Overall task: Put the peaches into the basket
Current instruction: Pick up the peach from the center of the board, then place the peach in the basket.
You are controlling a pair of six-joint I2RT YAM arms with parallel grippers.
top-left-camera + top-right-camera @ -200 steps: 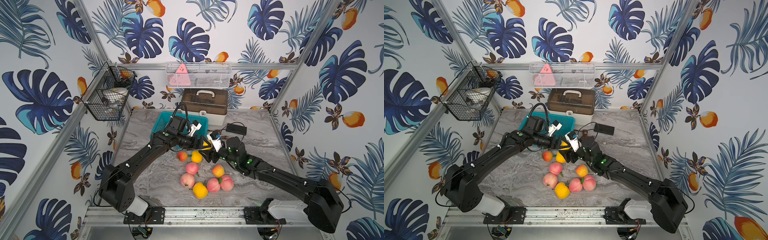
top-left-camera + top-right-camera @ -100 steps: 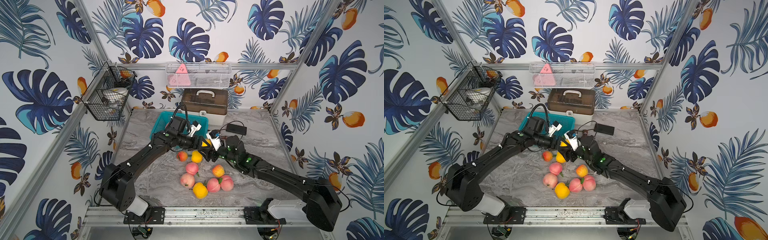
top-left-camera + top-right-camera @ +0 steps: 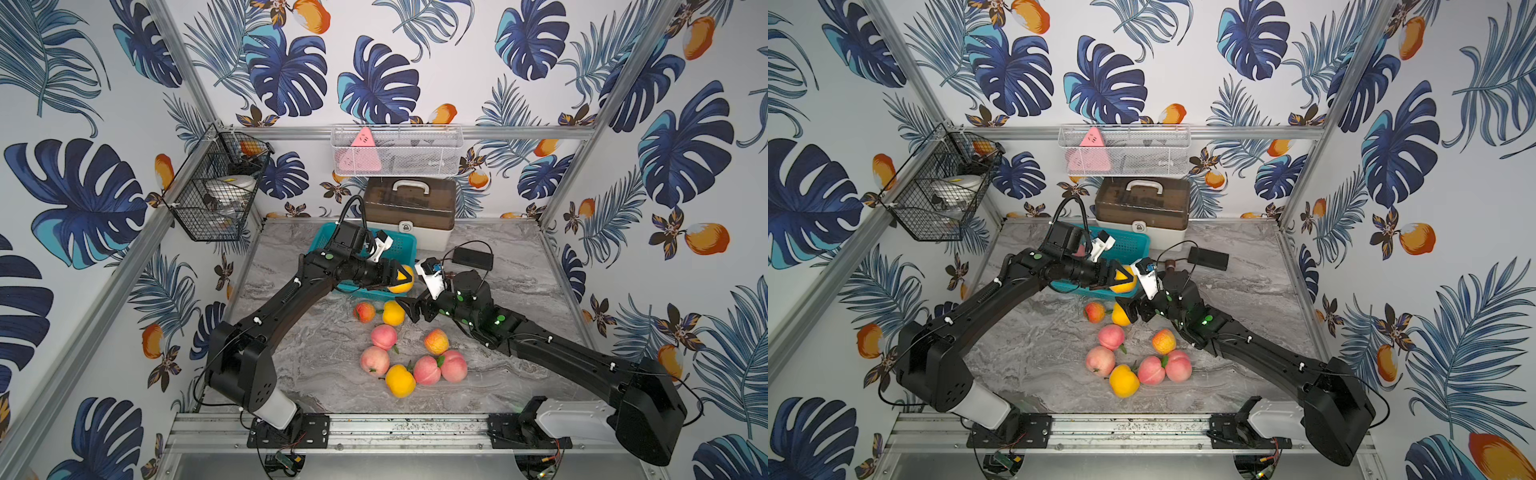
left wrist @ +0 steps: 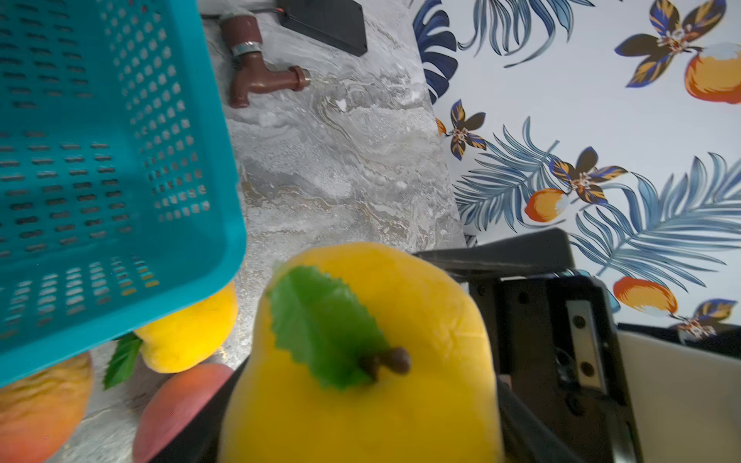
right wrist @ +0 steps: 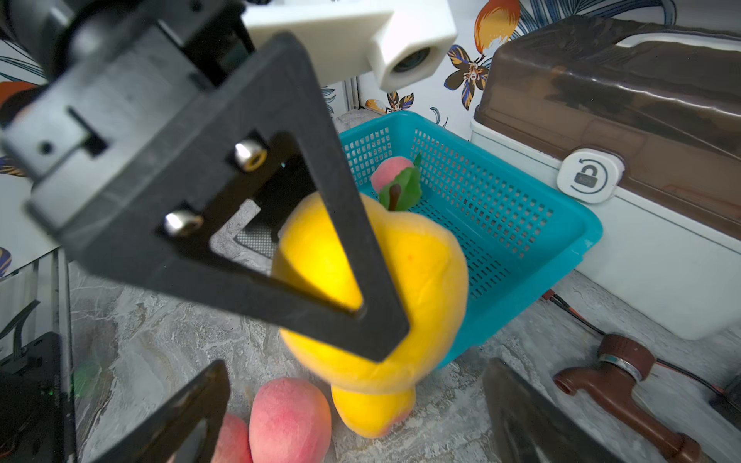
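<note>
Leaf-patterned wallpaper is noted on the walls around a grey marbled bench (image 3: 316, 374). Teal basket (image 3: 401, 245) is set toward 12 o'clock on the bench, just in front of a brown-lidded box (image 3: 409, 203). One pink peach (image 5: 391, 172) is seen lying inside the basket from the right wrist view.

Left claw (image 3: 400, 277) is clamped on a yellow peach (image 3: 1126, 283), green leaf and stem uppermost. The fruit is pinched between the black triangular fingers (image 5: 353, 224). It is held clear of the bench at the basket's 5 o'clock corner. Whether it is over the rim or just outside cannot be told.

Right claw (image 3: 409, 309) is found just at 6 o'clock of the held fruit. Its jaws are spread wide and nothing is gripped between them.

Eight more peaches (image 3: 384, 336) are counted loose on the bench at 6 o'clock of the basket. Two are close to its front wall, and six are grouped further out.

A brown tap (image 4: 260, 76) and a black box (image 3: 473, 258) are noted at 3 o'clock of the basket. A black wire basket (image 3: 216, 195) is hung at 10 o'clock, and a white mesh basket (image 3: 395, 151) at 12 o'clock.
</note>
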